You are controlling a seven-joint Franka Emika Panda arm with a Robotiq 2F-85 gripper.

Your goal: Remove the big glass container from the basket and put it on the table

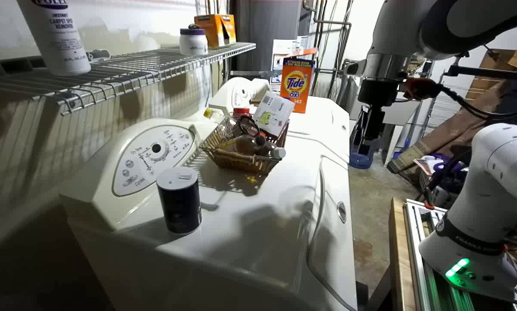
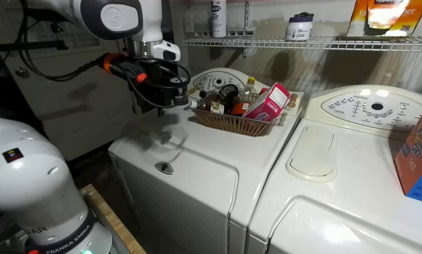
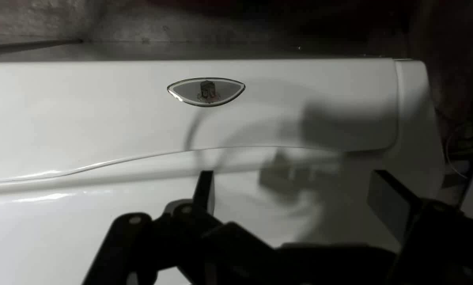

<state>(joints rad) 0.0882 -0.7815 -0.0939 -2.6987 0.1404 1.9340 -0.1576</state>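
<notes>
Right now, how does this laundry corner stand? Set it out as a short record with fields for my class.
Tool: open, nothing held, machine top beneath it
Basket: on the machine top
In basket: brown bottle, pink box, other bottles
Canister: upright on the machine top, apart from the basket
Tide box: upright on the neighbouring machine
Shelf: white bottle, jar, orange box
Task stage: brown bottle not yet lifted out

Table point(image 1: 288, 181): one glossy white appliance top with rounded edges; a raised panel point(image 1: 148, 162) bearing a round dial point(image 1: 156, 148) stands along its rear. Directly upon it: one brown woven basket point(image 2: 228, 123), near the panel; one dark, pale-topped canister point(image 1: 180, 205), cylindrical, upright, near the panel, apart from the basket. Grey shadows point(image 1: 258, 233) cross the surface.
</notes>
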